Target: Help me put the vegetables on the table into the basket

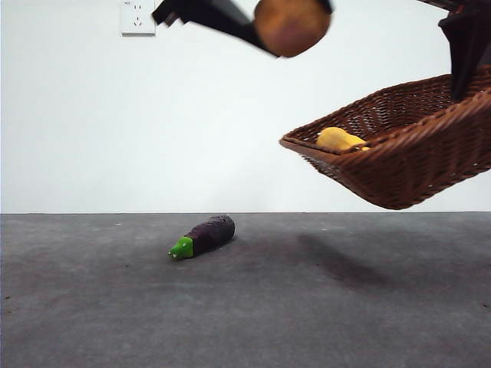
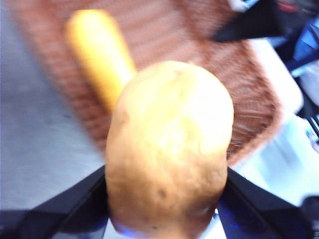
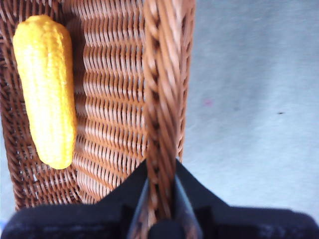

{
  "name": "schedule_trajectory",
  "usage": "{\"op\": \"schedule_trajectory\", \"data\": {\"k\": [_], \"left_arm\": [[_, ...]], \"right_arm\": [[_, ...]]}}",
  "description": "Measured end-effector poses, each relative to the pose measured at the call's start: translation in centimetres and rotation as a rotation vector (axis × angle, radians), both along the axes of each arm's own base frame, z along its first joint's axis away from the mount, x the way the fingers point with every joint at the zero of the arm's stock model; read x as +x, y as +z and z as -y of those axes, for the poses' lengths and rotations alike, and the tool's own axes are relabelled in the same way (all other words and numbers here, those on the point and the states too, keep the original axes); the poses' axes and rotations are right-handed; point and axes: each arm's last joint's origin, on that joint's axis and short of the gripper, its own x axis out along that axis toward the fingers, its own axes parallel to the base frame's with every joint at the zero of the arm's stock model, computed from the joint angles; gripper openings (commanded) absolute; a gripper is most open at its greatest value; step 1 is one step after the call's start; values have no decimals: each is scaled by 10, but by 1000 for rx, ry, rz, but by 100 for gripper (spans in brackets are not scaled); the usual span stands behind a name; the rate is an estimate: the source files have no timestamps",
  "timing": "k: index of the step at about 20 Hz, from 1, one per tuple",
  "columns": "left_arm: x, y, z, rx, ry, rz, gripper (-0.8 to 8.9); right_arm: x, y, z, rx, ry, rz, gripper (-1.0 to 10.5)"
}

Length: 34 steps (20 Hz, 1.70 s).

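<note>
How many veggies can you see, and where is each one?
3. The potato is held in the air by the left gripper, the yellow corn lies in the basket, and the purple eggplant lies on the table.

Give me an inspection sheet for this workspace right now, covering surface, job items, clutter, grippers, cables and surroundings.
Surface: dark grey table, matte, lightly speckled.
Job's things: wicker basket lifted off the table and tilted; yellow corn cob lying inside it; potato held in the air up and to the side of the basket's low rim; purple eggplant with green stem lying on the table.
Clutter: nothing seen.
Grippers: left gripper shut on the potato; right gripper shut on the basket's braided rim.
Cables: nothing seen.
Surroundings: plain white wall with a wall socket.
</note>
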Motion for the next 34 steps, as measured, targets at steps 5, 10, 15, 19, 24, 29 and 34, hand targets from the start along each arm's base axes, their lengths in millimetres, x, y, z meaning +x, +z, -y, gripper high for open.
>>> {"op": "schedule_trajectory", "data": {"k": [5,10,15,19,24,29,34], "left_arm": [[-8,-2,8,16,-24,17,17],[-3,-19,15,98,-17,-5,19],[-11,-30,30,140,-73,-16,181],[-17,-32,32,164,-101,-14,543],[-15,-31,31,179,-108,15,543],[-6,4,20,294,-60,157,542],[20,18,-7,387,51,207,542]], "right_arm": [[-5,0,-33,17,79,0,-16],[-11,2,-62,45,124,16,-17],[-13,2,-71,74,115,14,-17],[-12,2,-71,76,108,11,-16],[-13,2,-71,75,109,9,-16],[-6,1,-42,62,32,-9,-16],[0,0,0,40,-56,-22,-16]]}}
